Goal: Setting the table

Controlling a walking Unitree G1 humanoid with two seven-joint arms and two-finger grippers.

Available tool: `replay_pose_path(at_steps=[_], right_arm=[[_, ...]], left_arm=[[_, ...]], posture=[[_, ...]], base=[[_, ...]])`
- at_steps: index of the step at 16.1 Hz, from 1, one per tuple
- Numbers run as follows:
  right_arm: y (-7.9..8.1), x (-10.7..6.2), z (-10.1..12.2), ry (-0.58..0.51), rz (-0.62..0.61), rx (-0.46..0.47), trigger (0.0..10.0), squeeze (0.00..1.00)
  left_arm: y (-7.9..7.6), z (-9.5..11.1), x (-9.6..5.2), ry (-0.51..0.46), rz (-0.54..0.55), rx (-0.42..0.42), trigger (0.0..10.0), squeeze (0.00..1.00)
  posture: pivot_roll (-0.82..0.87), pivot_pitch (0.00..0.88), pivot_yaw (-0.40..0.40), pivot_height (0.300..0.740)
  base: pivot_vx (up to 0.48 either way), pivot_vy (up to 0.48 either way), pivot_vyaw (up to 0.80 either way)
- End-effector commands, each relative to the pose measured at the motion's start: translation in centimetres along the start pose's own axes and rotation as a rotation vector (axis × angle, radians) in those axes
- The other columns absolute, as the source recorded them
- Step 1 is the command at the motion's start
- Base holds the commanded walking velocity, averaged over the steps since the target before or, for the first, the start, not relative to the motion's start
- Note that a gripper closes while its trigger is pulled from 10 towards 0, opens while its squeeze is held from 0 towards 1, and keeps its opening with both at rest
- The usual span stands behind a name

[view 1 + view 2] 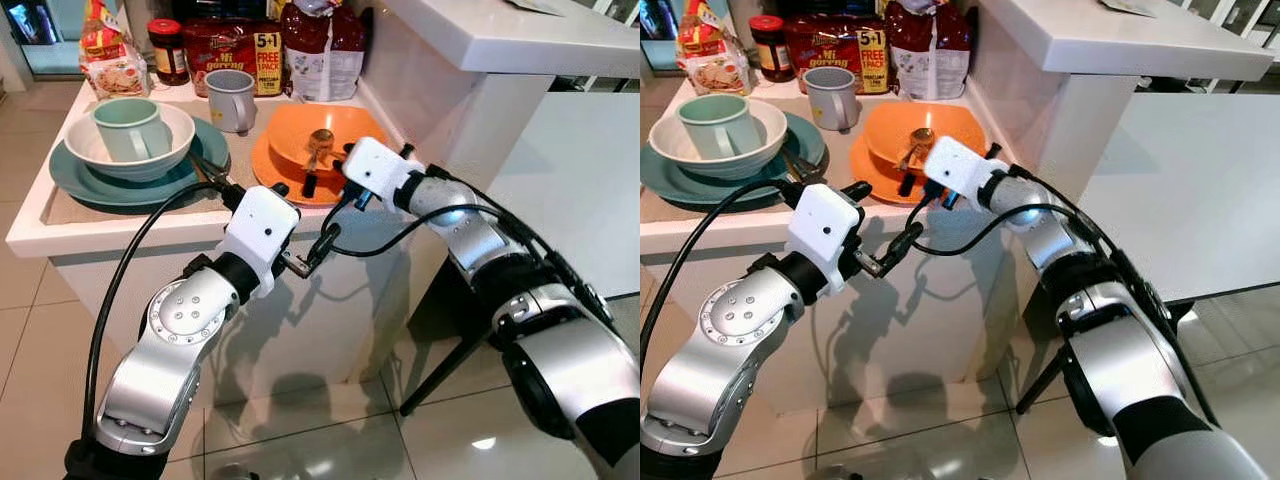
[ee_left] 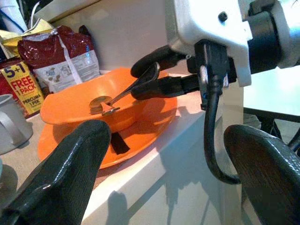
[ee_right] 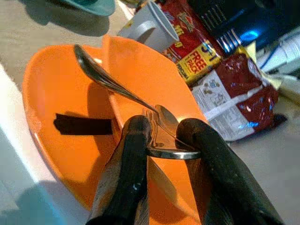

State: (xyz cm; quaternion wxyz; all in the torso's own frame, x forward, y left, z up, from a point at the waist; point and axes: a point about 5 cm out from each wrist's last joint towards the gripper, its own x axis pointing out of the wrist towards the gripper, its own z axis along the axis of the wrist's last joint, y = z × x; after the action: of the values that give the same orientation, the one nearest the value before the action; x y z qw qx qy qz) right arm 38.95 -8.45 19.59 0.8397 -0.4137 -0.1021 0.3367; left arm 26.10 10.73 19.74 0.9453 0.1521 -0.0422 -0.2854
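An orange bowl (image 1: 335, 128) sits on an orange plate (image 1: 275, 165) near the counter's right end. A metal spoon (image 2: 119, 96) lies in the bowl with its handle raised. My right gripper (image 3: 166, 150) reaches in from the right at the bowl's near rim and is shut on the spoon's bowl end. A fork's tines (image 3: 150, 116) show beside the spoon. My left gripper (image 2: 173, 173) hovers at the counter's front edge, between the orange plate and the teal plate (image 1: 120, 185). It is open, with nothing between its fingers (image 2: 70, 168).
A white bowl (image 1: 165, 140) holding a mint mug (image 1: 128, 128) sits on the teal plate. Behind stand a grey mug (image 1: 232, 98), a jar (image 1: 167, 48) and food packs (image 1: 240, 45). A raised white ledge (image 1: 500, 40) walls the right side. Tiled floor (image 1: 300, 430) lies below.
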Motion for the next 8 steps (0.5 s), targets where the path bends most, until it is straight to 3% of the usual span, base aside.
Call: replay_pose_path(at_steps=[1, 5, 8], right_arm=[[-0.2, -0.1, -0.2, 0.026, 0.029, -0.068, 0.0, 0.0], [-0.8, -0.2, 0.0, 0.044, 0.02, -0.213, 0.0, 0.0], [-1.3, -0.2, 0.0, 0.061, 0.01, -0.254, 0.0, 0.0]], left_arm=[[-0.4, 0.4, 0.1, -0.014, -0.026, 0.008, 10.0, 0.0], [-0.6, 0.4, 0.2, -0.013, -0.035, 0.005, 10.0, 0.0], [-0.7, 0.4, 0.2, -0.014, -0.04, 0.005, 10.0, 0.0]], posture=[[0.11, 0.0, -0.097, 0.74], [0.11, 0.0, -0.099, 0.74], [0.11, 0.0, -0.097, 0.74]], base=[[0.0, 0.0, 0.0], [0.0, 0.0, 0.0], [0.0, 0.0, 0.0]])
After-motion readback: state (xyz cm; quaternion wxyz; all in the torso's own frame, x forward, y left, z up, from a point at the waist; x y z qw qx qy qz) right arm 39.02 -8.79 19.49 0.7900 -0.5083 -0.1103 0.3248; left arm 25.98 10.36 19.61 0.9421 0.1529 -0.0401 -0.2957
